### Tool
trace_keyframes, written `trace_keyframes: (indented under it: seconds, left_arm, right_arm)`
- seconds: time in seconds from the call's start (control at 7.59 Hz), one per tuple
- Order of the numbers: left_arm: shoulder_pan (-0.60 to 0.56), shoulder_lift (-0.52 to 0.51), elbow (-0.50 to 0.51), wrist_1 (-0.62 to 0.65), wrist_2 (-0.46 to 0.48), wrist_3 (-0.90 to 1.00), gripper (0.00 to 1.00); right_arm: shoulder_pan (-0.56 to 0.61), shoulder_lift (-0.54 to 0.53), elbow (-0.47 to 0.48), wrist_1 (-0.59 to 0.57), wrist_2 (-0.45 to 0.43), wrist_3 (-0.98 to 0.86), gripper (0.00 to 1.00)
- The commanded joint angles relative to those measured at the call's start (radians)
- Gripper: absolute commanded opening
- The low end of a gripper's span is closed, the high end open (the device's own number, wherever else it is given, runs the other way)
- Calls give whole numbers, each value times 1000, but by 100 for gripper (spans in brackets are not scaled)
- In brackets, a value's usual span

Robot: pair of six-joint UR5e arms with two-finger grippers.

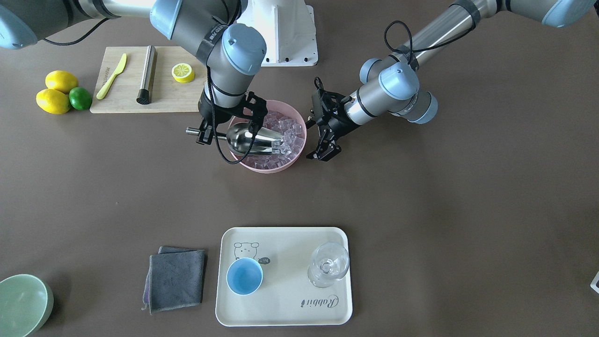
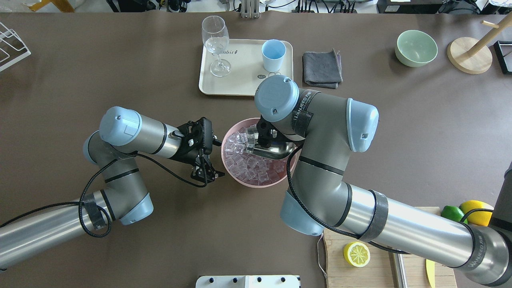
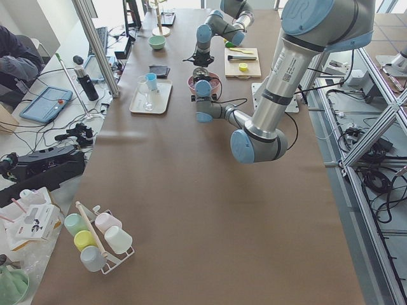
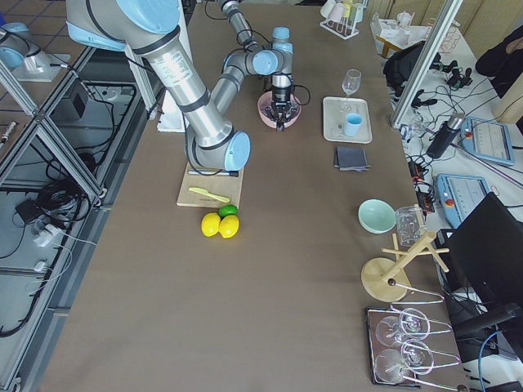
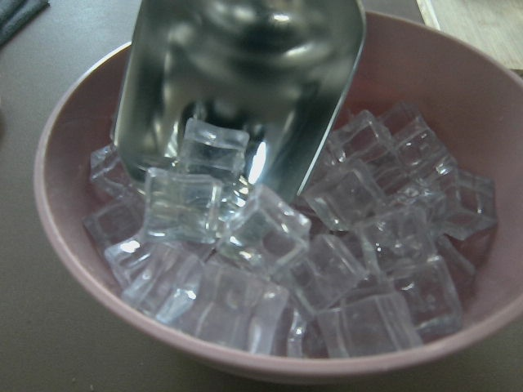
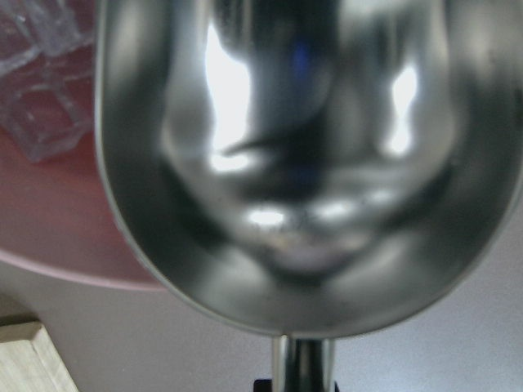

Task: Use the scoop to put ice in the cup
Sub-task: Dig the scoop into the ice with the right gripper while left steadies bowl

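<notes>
The steel scoop (image 1: 255, 140) lies tilted in a pink bowl (image 1: 276, 169), its mouth pushed into the heap of clear ice (image 1: 286, 133). My right gripper (image 1: 206, 133) is shut on the scoop's handle at the bowl's edge. In the left wrist view one or two cubes sit at the scoop's mouth (image 5: 237, 90) among the ice (image 5: 343, 245). The right wrist view is filled by the scoop's trough (image 6: 302, 163). My left gripper (image 1: 324, 152) hangs open and empty just outside the bowl's other side (image 2: 206, 174). The light-blue cup (image 1: 244, 276) stands empty on a cream tray (image 1: 290, 304).
A clear stemmed glass (image 1: 329, 264) stands on the tray beside the cup. A grey cloth (image 1: 175, 278) and a pale-green bowl (image 1: 21, 304) lie past the tray. A cutting board (image 1: 126, 100) holds a steel cylinder (image 1: 147, 75), a knife and a half lemon; lemons and a lime lie beside it.
</notes>
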Motion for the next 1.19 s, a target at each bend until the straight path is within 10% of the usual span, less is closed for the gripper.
trace_keyframes:
  seconds: [0.0, 1.05]
  left_arm:
    - [2, 0, 1, 5, 0, 0, 98]
    - [2, 0, 2, 27, -1, 0, 98]
  right_arm:
    - [-7, -25, 7, 26, -4, 11, 0]
    - [-11, -31, -11, 199, -1, 87, 0]
